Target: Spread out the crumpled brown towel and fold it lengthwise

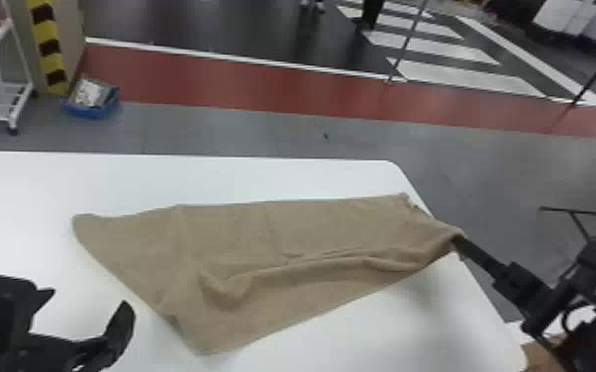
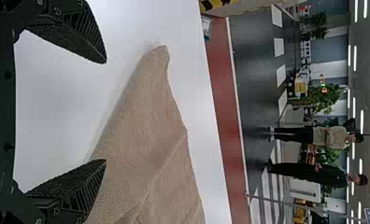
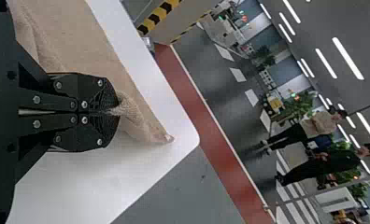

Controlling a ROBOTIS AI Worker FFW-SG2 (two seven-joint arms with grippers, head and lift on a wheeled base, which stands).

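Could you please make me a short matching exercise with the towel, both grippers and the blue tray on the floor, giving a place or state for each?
Things
1. Brown towel
2. Left gripper
3. Right gripper
4. Blue tray

Places and states
A. Fingers closed on cloth
B. On the floor beyond the table, near the yellow-and-black striped post
C. Spread out with creases, mostly lying on a white surface
D. Fingers apart, with nothing held between them

Right pairs: 1-C, 2-D, 3-A, 4-B
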